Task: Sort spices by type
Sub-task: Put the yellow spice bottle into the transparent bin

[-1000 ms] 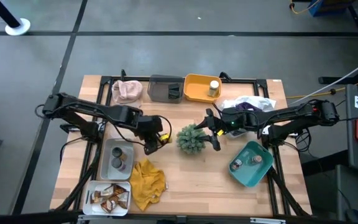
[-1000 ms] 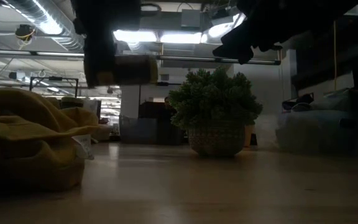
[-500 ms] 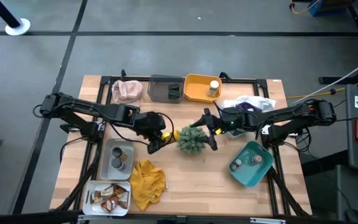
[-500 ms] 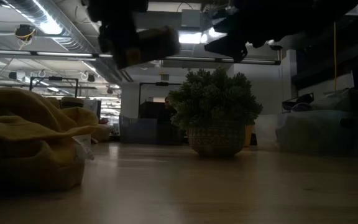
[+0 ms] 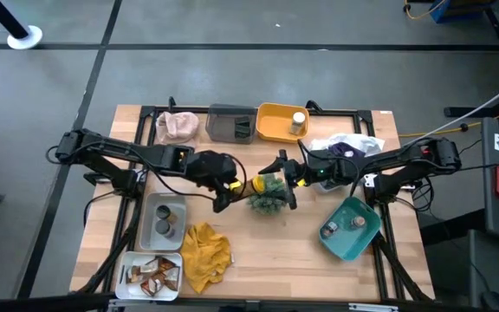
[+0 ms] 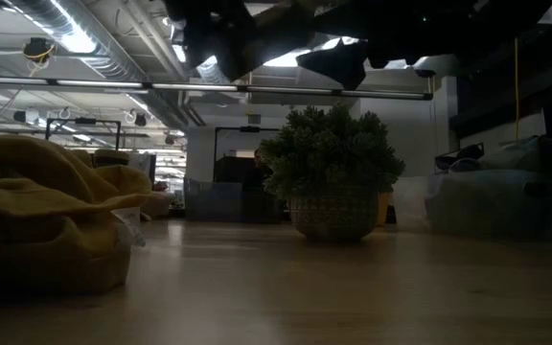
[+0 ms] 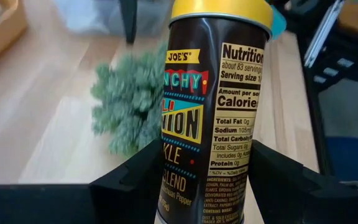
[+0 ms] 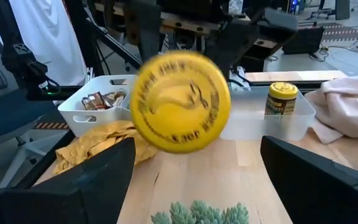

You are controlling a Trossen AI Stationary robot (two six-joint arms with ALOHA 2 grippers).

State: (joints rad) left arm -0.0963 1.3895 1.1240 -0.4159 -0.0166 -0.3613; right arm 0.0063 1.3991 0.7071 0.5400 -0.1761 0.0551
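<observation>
One yellow-lidded jar (image 7: 213, 99) sits clamped between the left gripper's (image 5: 232, 185) fingers, held above the table (image 5: 275, 251) beside the single plant (image 5: 269, 194). The right gripper (image 5: 285, 179), fingers spread wide and empty, faces the jar's lid over the plant. The grey bin (image 5: 165, 219) holds two jars, the teal bin (image 5: 350, 228) two, the yellow bin (image 5: 275, 121) one.

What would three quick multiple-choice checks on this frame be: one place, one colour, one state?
1. Where is the dark yellow-lidded spice jar?
A. in the teal bin
B. in the left claw, above the table
C. on the cloth

2. What colour is the tray holding the white-capped jar?
A. yellow
B. grey
C. teal

3. What state is the right claw in?
A. shut on a packet
B. out of view
C. open

B: black fingers flank the jar.
A: tray at the far edge.
C: fingers spread, facing the lid.
</observation>
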